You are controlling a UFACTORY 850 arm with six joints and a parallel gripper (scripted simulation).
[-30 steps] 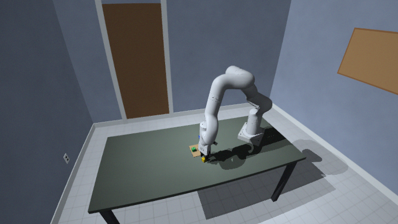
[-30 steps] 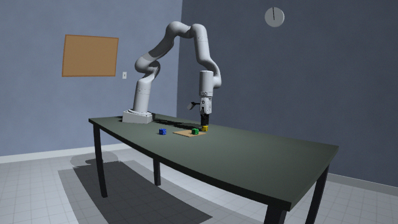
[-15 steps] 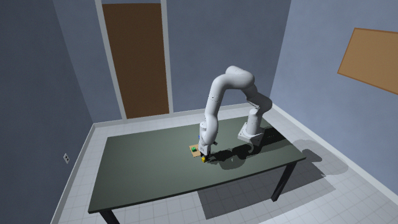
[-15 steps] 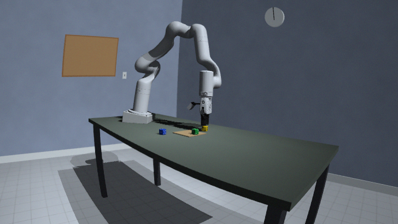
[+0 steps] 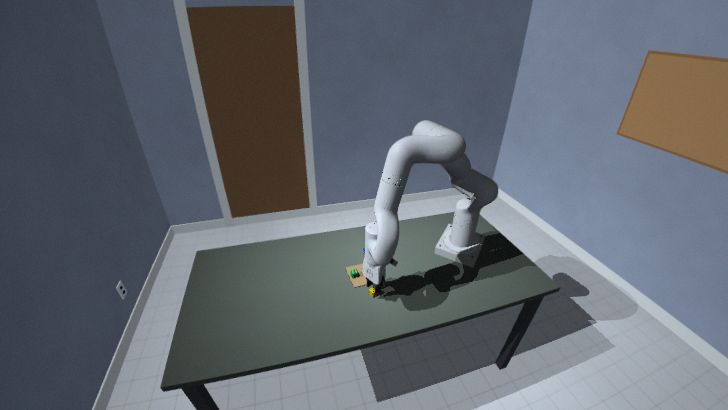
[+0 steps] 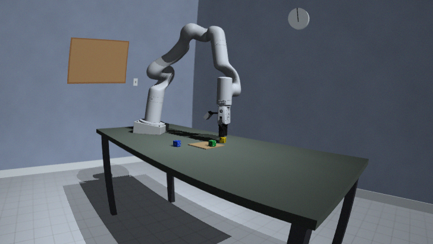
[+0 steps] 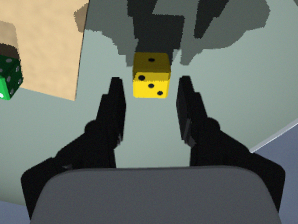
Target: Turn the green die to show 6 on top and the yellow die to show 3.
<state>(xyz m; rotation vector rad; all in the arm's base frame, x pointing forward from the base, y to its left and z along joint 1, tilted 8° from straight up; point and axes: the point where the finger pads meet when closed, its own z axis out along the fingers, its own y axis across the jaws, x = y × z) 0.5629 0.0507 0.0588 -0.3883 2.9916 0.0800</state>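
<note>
The small yellow cube die (image 7: pixel 150 76) is sitting on the bare dark green bench (image 6: pixel 272 163), just off the flat tan mat (image 6: pixel 203 145), so it is not yet where it must end up. Its top face looks like three dots in the wrist view, though that is hard to be sure of. The black two-finger gripper (image 7: pixel 150 106) is hanging right above it, half open and holding nothing, with one finger on each side. I think a grab is coming next.

The small green cube die (image 6: pixel 212 143) is resting on the mat, near the bench's middle; its top number is too small to read. The small blue cube die (image 6: pixel 176 143) is lying apart, toward the arm's base.
</note>
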